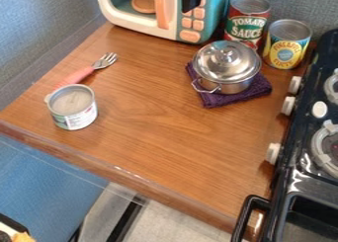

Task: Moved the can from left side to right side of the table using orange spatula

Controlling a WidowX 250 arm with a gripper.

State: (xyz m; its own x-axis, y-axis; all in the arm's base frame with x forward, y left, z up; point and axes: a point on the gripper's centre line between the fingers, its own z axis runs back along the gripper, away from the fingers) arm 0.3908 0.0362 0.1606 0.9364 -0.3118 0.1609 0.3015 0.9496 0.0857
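At the top edge, the black gripper [174, 3] hangs in front of the toy microwave, its two fingers apart with a gap between them. It is well above and to the right of the can. The small can [74, 106] stands upright on the left side of the wooden table [158, 132], near the front-left edge. A fork [89, 72] with a pinkish-orange handle and metal tines lies just behind the can, its handle end partly hidden by it. I see no orange spatula.
A teal and white toy microwave [218, 14] stands at the back. Right of it are a tomato sauce can [247, 22] and a yellow can [286, 44]. A lidded metal pot [226, 68] sits on a purple cloth [218, 99]. The black stove [300, 174] borders the right side.
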